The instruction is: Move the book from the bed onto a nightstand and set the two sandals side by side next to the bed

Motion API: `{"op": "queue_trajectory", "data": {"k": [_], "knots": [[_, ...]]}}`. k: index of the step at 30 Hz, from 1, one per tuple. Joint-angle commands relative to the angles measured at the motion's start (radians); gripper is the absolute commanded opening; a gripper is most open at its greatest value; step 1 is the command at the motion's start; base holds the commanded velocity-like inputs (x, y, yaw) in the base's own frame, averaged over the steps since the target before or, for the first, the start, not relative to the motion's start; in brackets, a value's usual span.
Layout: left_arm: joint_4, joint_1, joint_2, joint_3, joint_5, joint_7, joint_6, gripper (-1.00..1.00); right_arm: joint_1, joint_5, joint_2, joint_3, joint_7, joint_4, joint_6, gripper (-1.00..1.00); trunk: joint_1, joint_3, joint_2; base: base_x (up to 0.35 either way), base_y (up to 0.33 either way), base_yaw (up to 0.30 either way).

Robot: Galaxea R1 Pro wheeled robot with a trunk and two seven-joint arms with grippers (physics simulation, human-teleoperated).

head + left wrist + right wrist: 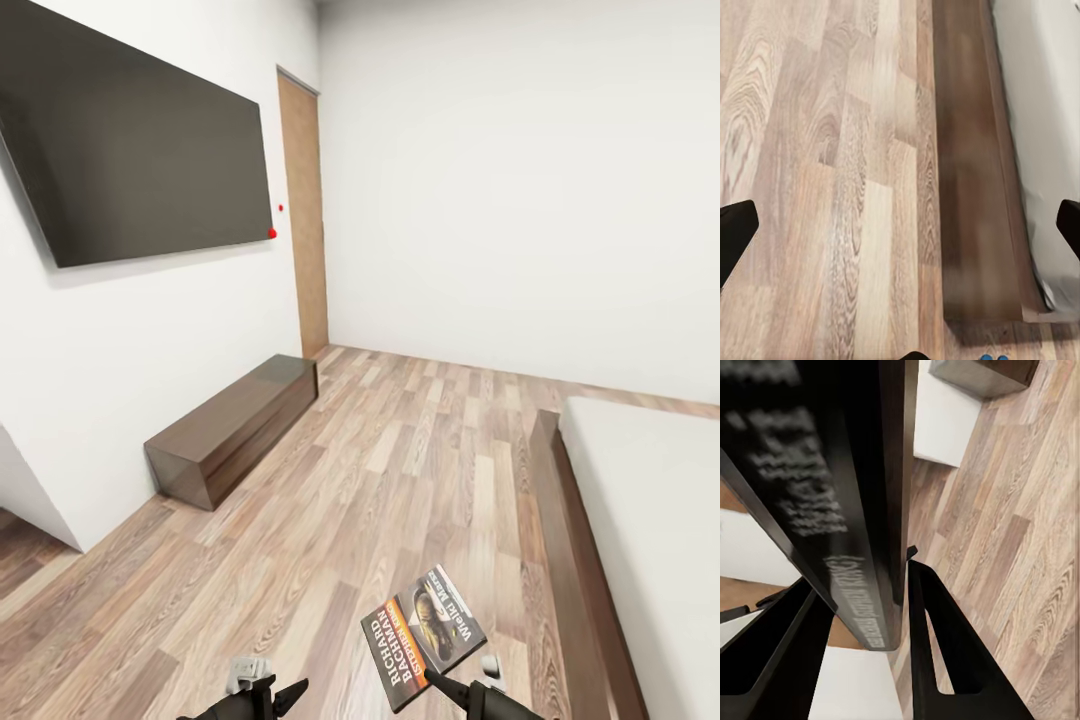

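Note:
My right gripper (441,690) is shut on the book (425,630), a thin dark paperback with white "RICHARD BACHMAN" lettering and a pale round picture, held tilted above the wood floor at the view's lower edge. In the right wrist view the book (832,495) stands edge-on between the two black fingers (945,652). My left gripper (266,694) hangs open and holds nothing, its fingertips (735,232) far apart over the planks. The bed (650,500), with its off-white mattress and dark brown base (971,187), lies just to the right of both grippers. The nightstand is out of view.
A long low dark-brown cabinet (235,425) stands against the left wall under a large black screen (140,130). A wooden door (305,210) is in the far corner. Brown plank floor (400,470) runs between cabinet and bed.

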Motion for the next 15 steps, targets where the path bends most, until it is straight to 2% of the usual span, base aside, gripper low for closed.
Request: {"op": "queue_trajectory", "data": {"k": [1, 4, 7, 11, 15], "knots": [[0.001, -0.001, 0.000, -0.006, 0.005, -0.001, -0.005, 1.00, -0.001, 0.004, 0.000, -0.010, 0.001, 0.000, 0.010, -1.00, 0.001, -0.001, -0.001, 0.313, -0.074, 0.000], [0.002, -0.001, 0.001, -0.006, 0.005, 0.000, -0.005, 1.00, -0.001, 0.004, 0.000, -0.010, -0.042, 0.000, -0.010, -1.00, 0.001, -0.001, -0.001, 0.313, -0.075, 0.000], [0.003, -0.001, 0.001, -0.007, 0.005, 0.000, -0.004, 1.00, -0.001, 0.004, -0.001, -0.010, -0.136, 0.000, -0.069, -1.00, 0.001, -0.001, -0.001, 0.313, -0.076, 0.000], [0.003, -0.001, 0.001, -0.006, 0.005, 0.001, -0.004, 1.00, -0.001, 0.003, -0.001, -0.009, -0.176, 0.000, -0.086, -1.00, 0.001, -0.001, -0.001, 0.313, -0.078, 0.000], [0.003, -0.001, 0.002, -0.006, 0.005, 0.002, -0.004, 1.00, -0.001, 0.004, -0.001, -0.008, -0.185, -0.001, -0.090, -1.00, 0.001, -0.001, -0.001, 0.313, -0.084, 0.000]]}}
